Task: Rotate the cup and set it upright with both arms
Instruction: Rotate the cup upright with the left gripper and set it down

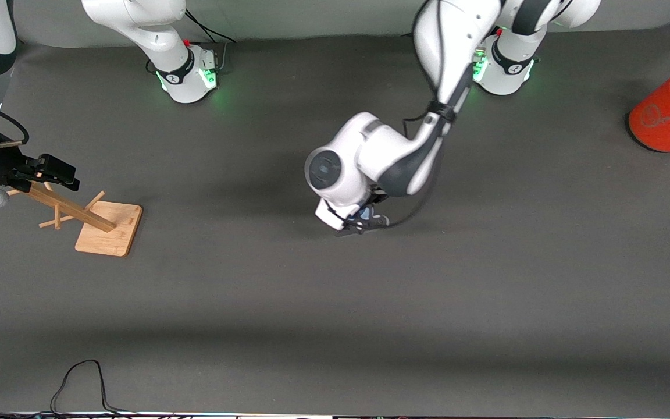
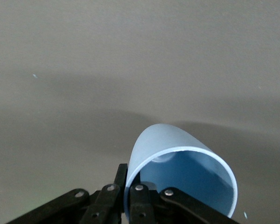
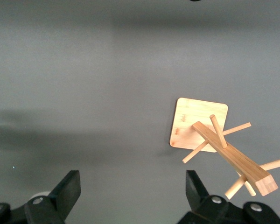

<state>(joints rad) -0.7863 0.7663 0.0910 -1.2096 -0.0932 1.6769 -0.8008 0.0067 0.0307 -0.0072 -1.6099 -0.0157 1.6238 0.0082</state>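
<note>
The pale-blue cup [image 2: 175,149] is held up off the table with its open mouth toward the left wrist camera. My left gripper [image 2: 129,192] is shut on its rim, one finger inside the cup and one outside. In the front view the left gripper [image 1: 363,224] is low at the table's middle, and only a sliver of the cup [image 1: 368,216] shows under the wrist. My right gripper [image 1: 59,173] is open and empty, waiting above a wooden peg rack at the right arm's end of the table; it also shows in the right wrist view [image 3: 133,192].
The wooden peg rack [image 1: 108,228] stands on a square base, also seen in the right wrist view [image 3: 196,122]. A large orange cylinder [image 1: 667,114] with a grey top lies at the left arm's end. A black cable [image 1: 79,381] loops at the edge nearest the front camera.
</note>
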